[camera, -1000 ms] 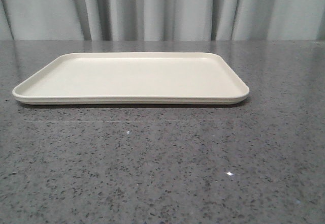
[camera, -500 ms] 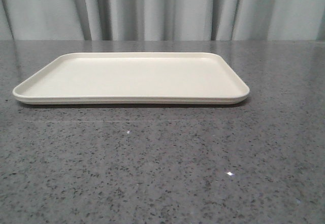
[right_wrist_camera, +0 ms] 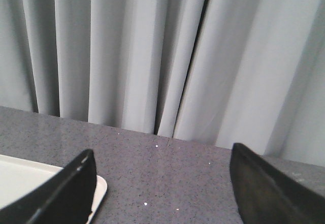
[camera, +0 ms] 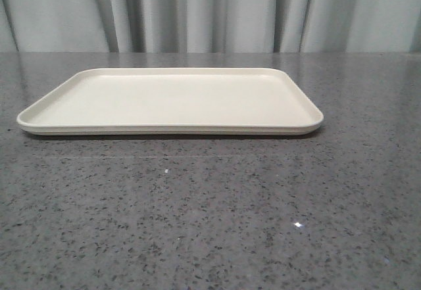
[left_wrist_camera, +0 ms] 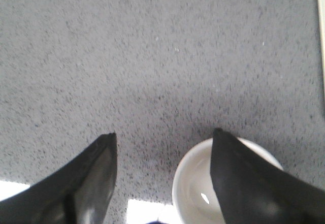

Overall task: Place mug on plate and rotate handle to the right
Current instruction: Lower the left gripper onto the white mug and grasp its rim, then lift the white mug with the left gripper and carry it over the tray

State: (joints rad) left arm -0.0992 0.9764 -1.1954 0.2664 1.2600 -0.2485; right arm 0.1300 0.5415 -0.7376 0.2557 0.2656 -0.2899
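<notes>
The cream plate (camera: 171, 99) lies empty on the grey speckled table in the front view. Its edge also shows in the left wrist view (left_wrist_camera: 322, 41) and its corner in the right wrist view (right_wrist_camera: 25, 178). In the left wrist view the white mug (left_wrist_camera: 195, 188) stands on the table, seen from above, its rim partly behind one of the black fingers (left_wrist_camera: 244, 183). The handle and the print are hidden. My left gripper (left_wrist_camera: 163, 140) is open above the table, the mug beside and below it. My right gripper (right_wrist_camera: 162, 158) is open and empty beside the plate's corner. Neither gripper shows in the front view.
Grey pleated curtains (camera: 210, 10) hang behind the table's far edge and also show in the right wrist view (right_wrist_camera: 152, 51). Bright patches (left_wrist_camera: 144, 211) show at the near edge in the left wrist view.
</notes>
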